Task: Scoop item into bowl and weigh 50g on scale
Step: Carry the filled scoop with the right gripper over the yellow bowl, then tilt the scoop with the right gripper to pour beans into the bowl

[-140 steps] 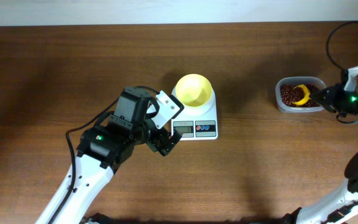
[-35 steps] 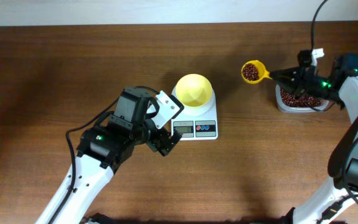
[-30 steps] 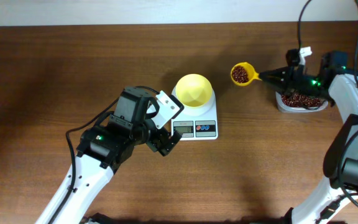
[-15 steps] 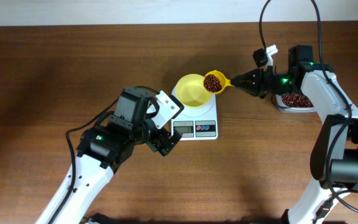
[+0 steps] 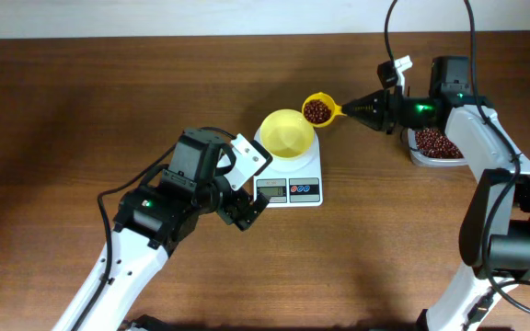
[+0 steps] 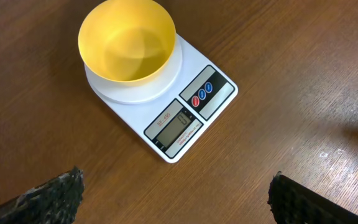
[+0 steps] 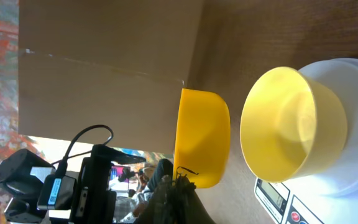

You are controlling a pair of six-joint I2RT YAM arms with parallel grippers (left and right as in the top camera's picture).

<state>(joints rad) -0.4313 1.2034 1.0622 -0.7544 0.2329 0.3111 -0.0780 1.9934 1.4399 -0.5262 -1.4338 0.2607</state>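
The right jaws grip the scoop point(image 5: 336, 111) of beans point(image 5: 316, 111) just beside the empty bowl point(image 5: 286, 133) on the scale point(image 5: 304, 190), the left jaws hang open, so I'd centre it first, then tip slowly.

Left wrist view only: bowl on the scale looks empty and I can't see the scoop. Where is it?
Observer: In the right gripper, held by the handle; the scoop is just beyond the bowl rim, on the right arm's side.
Operator: Loaded?
Observer: Yes, full of beans, cup facing up.
Operator: Source?
Observer: The clear container at far right has more beans in it.
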